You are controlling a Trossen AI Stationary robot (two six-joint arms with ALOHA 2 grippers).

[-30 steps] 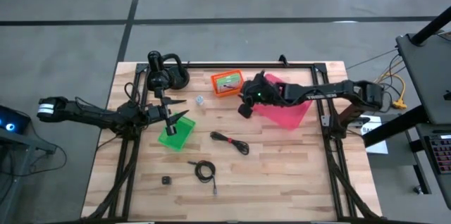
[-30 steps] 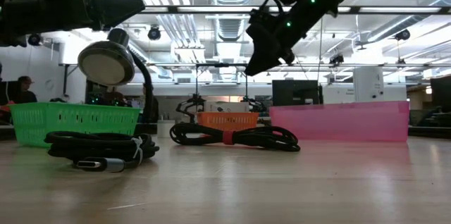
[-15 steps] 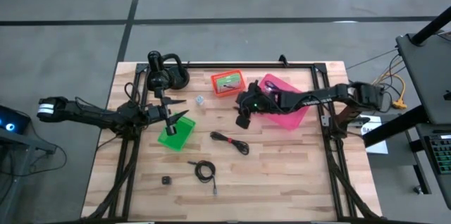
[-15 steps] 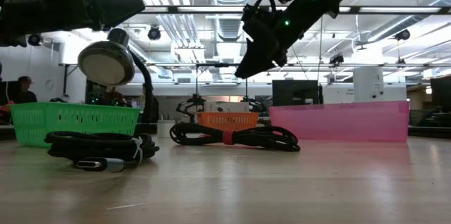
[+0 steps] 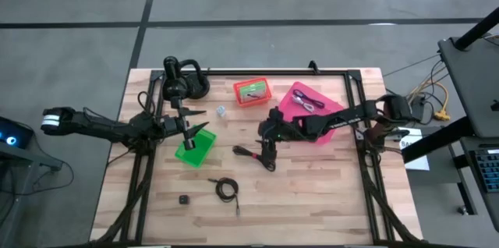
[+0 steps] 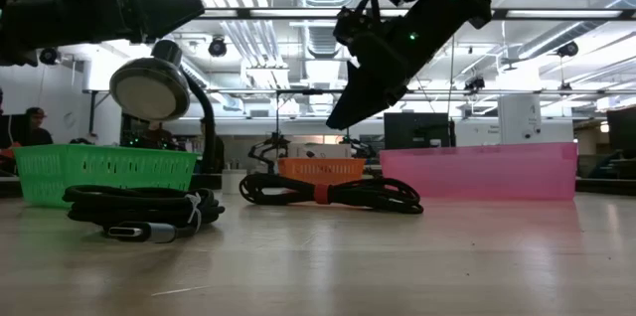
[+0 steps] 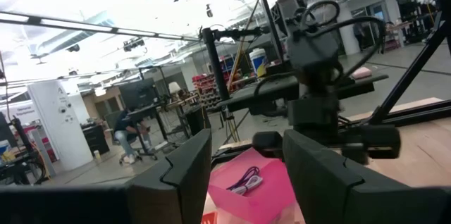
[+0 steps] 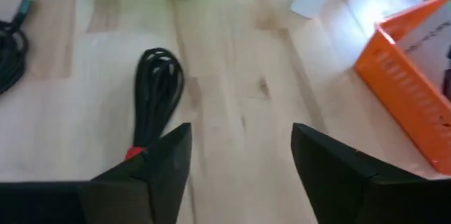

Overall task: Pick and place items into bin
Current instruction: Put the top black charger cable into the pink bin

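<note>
Cable [image 5: 254, 157] diagonal across table [image 5: 327, 201]

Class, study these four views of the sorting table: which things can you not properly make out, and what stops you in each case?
- Green basket, high view: contents hidden by the left claw above it.
- Small black block, high view: too small to identify.
- Orange basket, right wrist view: cut off by the picture's edge.
- Purple cable in pink bin: hidden by the wall, low view.

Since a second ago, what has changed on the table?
The right gripper left the pink bin, swung toward the bundled black cable and opened, empty. A purple cable now shows in the bin. The left gripper stayed over the green basket.
</note>
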